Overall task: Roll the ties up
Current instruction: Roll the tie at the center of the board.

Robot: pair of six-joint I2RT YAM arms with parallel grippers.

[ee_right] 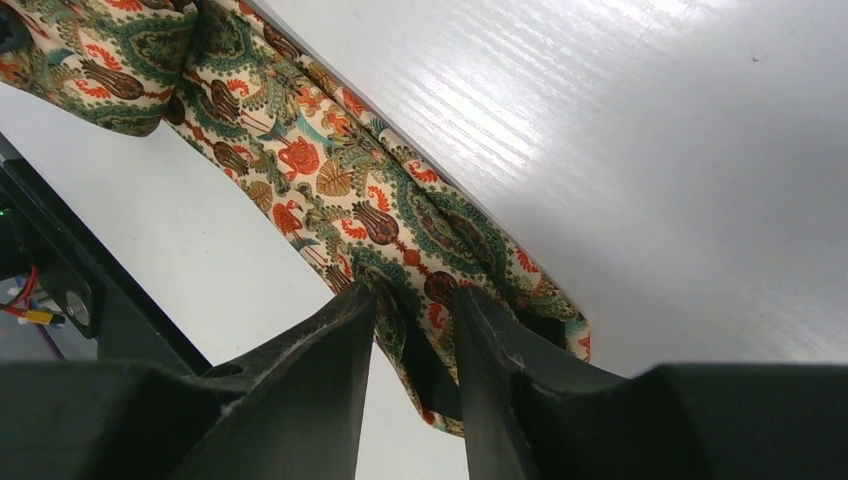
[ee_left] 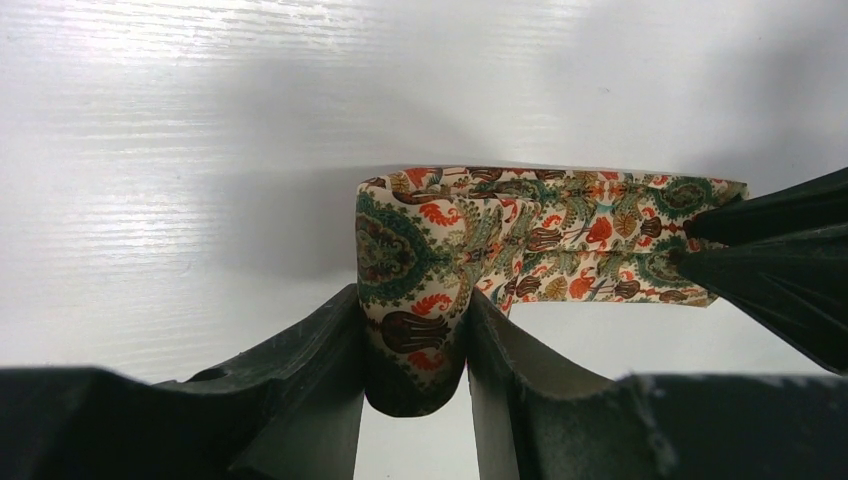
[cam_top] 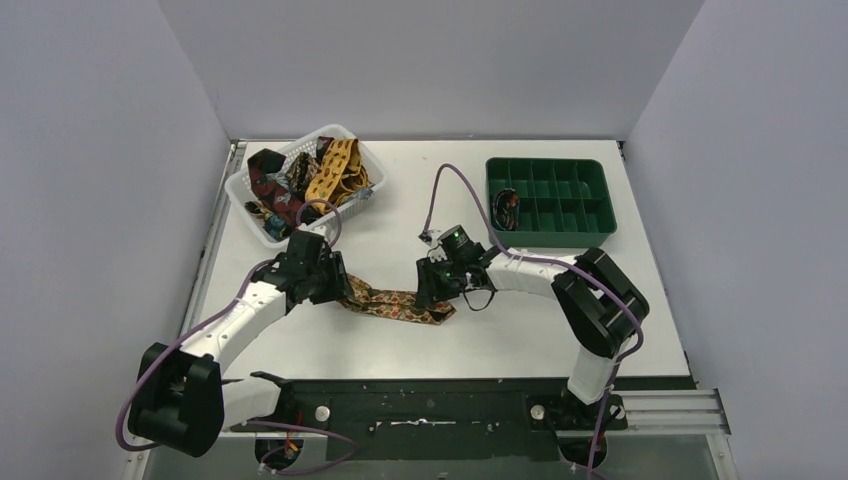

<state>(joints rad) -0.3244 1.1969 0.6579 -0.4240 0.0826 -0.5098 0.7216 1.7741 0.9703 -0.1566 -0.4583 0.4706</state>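
Near the middle of the white table (cam_top: 560, 310), the multicolour tie (cam_top: 400, 303) lies stretched left to right between the two arms. The left gripper (cam_top: 343, 288) is at its left end and the right gripper (cam_top: 432, 295) at its right end.

In the left wrist view the left gripper (ee_left: 415, 315) is partly closed. Its two dark fingers (ee_left: 320, 350) pinch a folded loop of the tie (ee_left: 420, 260), and the fabric bulges up between them. The rest of the band runs right to the tips of the other gripper at the frame's edge.

In the right wrist view the right gripper (ee_right: 415, 305) is resting on the tie (ee_right: 330, 170). The jaws stand narrowly apart with the doubled fabric lying between them. From there the band trails away to the upper left over the tabletop.

A purple cable (cam_top: 440, 185) arches above the right wrist.

Farther back on the left stands a white basket (cam_top: 236, 185). It holds a tangle of ties, among them a dark red tie (cam_top: 268, 182) and a mustard yellow tie (cam_top: 337, 168).

At the far right sits a green tray (cam_top: 600, 205) with compartments. One of its left cells holds a small dark item (cam_top: 505, 210), too small to tell.
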